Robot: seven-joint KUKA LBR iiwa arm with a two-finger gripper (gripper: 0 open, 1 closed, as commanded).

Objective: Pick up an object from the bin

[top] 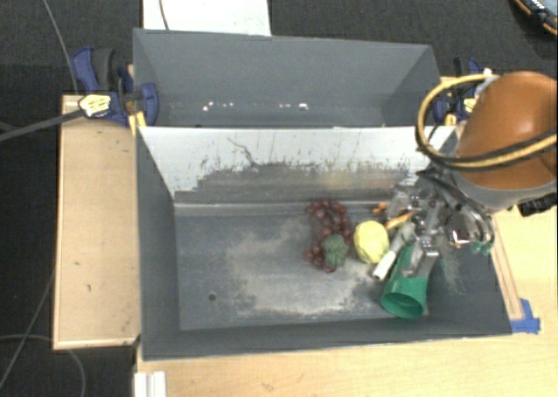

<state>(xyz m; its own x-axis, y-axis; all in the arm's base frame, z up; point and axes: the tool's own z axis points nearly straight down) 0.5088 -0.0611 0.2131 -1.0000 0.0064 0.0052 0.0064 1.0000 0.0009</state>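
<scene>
No writing, label or number can be read on anything here

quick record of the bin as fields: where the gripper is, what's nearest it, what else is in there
gripper: low at the right end of the bin, over the green cup
nearest: green cup lying on its side; white stick; yellow fruit
further left: dark red grape bunch with a green piece on it
held: cannot tell

The end effector (418,234) hangs by a green cup (404,292) and yellow lemon (370,241).
</scene>
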